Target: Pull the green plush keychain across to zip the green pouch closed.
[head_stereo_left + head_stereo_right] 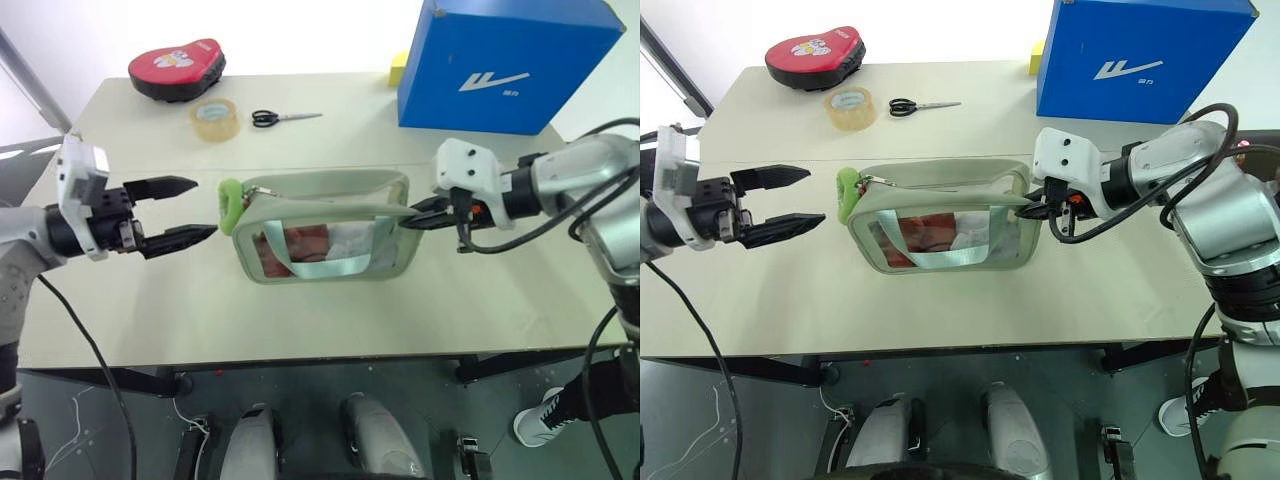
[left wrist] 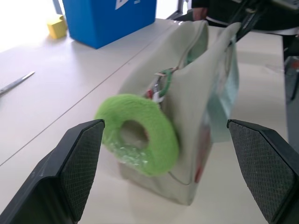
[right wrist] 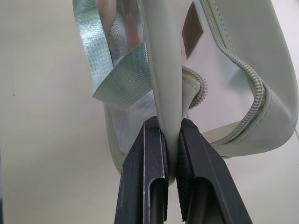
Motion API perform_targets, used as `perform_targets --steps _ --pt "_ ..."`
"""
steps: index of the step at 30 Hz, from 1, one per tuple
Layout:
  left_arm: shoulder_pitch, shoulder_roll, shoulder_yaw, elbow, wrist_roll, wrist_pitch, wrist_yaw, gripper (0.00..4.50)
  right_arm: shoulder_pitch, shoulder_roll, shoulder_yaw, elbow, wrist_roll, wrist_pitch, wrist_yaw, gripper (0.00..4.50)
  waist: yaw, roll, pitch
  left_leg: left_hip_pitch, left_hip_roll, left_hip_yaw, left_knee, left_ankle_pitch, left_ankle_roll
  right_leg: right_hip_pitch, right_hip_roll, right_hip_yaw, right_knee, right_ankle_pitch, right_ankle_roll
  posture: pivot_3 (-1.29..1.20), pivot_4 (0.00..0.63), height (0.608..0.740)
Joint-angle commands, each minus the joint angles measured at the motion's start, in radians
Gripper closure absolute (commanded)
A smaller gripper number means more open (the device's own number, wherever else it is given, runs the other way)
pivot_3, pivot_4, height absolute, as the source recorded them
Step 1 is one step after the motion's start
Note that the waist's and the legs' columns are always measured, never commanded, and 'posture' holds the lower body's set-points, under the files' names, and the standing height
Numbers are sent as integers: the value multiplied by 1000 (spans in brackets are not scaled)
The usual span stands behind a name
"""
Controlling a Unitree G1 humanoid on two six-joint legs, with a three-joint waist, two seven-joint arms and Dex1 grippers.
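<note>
The green pouch (image 1: 320, 225) stands upright in the middle of the table (image 1: 150, 300), red contents showing through its clear front. Its zipper gapes along the top. The green plush keychain (image 1: 230, 206) hangs at the pouch's left end, on the zipper pull. My left gripper (image 1: 205, 208) is open just left of the keychain, its fingertips just short of it and not touching; the left wrist view shows the fuzzy keychain (image 2: 140, 135) beyond the wide-spread fingers (image 2: 70, 163). My right gripper (image 1: 412, 218) is shut on the pouch's right end, pinching its fabric edge (image 3: 169, 93).
A blue box (image 1: 500, 60) stands at the back right with a yellow block (image 1: 399, 68) beside it. A red flat case (image 1: 178, 68), a tape roll (image 1: 214, 119) and scissors (image 1: 283, 118) lie along the back left. The table's front edge runs well clear of the pouch.
</note>
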Motion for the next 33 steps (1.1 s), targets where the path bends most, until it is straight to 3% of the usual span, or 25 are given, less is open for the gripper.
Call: perform_targets --steps 1,9,12,19,24,28,33 --pt "-55 -17 -30 88 53 -46 2 0 -5 4 -33 -1 -2 -35 -12 4456 0 0 0 0 0 0 0 0 0 0 0 0 0 0 0 0 150 737" --pt "-195 -130 -119 291 126 -66 20 0 0 7 -33 2 -13 -60 -22 4456 0 0 0 0 0 0 0 0 0 0 0 0 0 0 0 0 150 737" --pt "-232 -158 -146 339 158 -55 36 891 -2 6 -37 0 -10 -57 -20 4500 0 0 0 0 0 0 0 0 0 0 0 0 0 0 0 0 150 737" --pt "-243 -166 -138 321 144 -24 6 4442 -9 5 -36 13 -20 -33 -42 4500 0 0 0 0 0 0 0 0 0 0 0 0 1 0 0 0 150 737" --pt "-243 -112 -94 243 106 7 -28 4442 -11 19 -24 20 -26 -22 -58 4500 0 0 0 0 0 0 1 0 0 0 0 0 1 0 0 0 150 737" --pt "-305 -82 -62 159 13 129 -24 4442 -10 29 -14 23 -31 -18 -63 4500 1 0 0 0 0 0 1 0 0 0 0 0 1 0 0 0 150 737" --pt "-413 -112 -148 119 8 229 2 4442 -11 50 -3 30 -42 -18 -67 4500 4 0 0 0 0 -1 2 0 0 1 0 0 1 0 0 0 150 737"
